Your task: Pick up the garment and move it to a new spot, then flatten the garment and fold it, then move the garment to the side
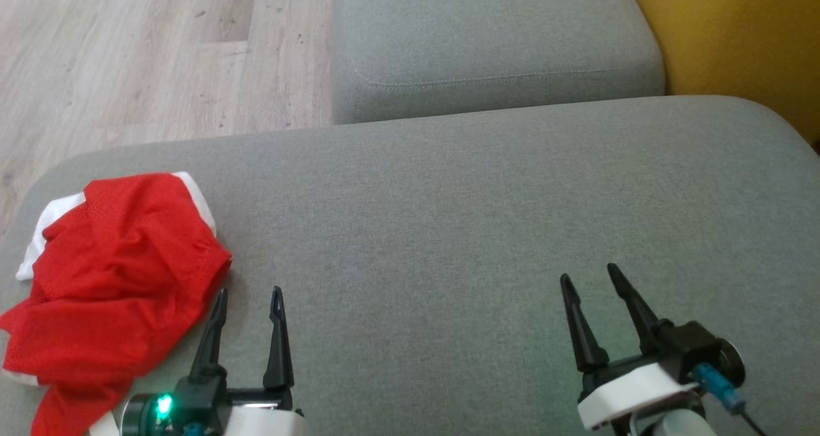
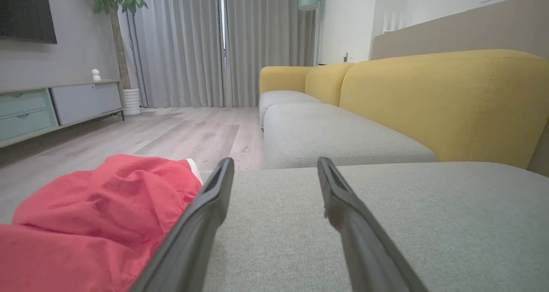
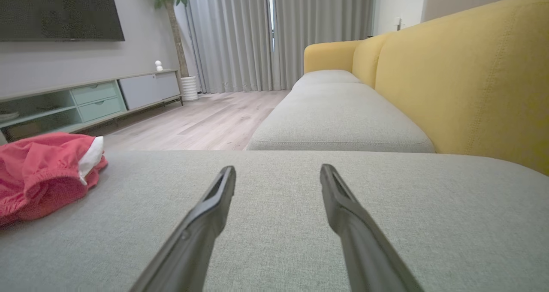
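We are hovering our left gripper and right gripper low over the grey cushion, both spreading their fingers wide and carrying nothing. The garment, red mesh with white trim, is lying crumpled at the cushion's far left corner, just left of the left gripper and close to the rounded left edge. Bare fabric is stretching open from the garment right to the yellow backrest. Wooden floor is showing beyond the far left edge, a second cushion sitting beyond the far edge.
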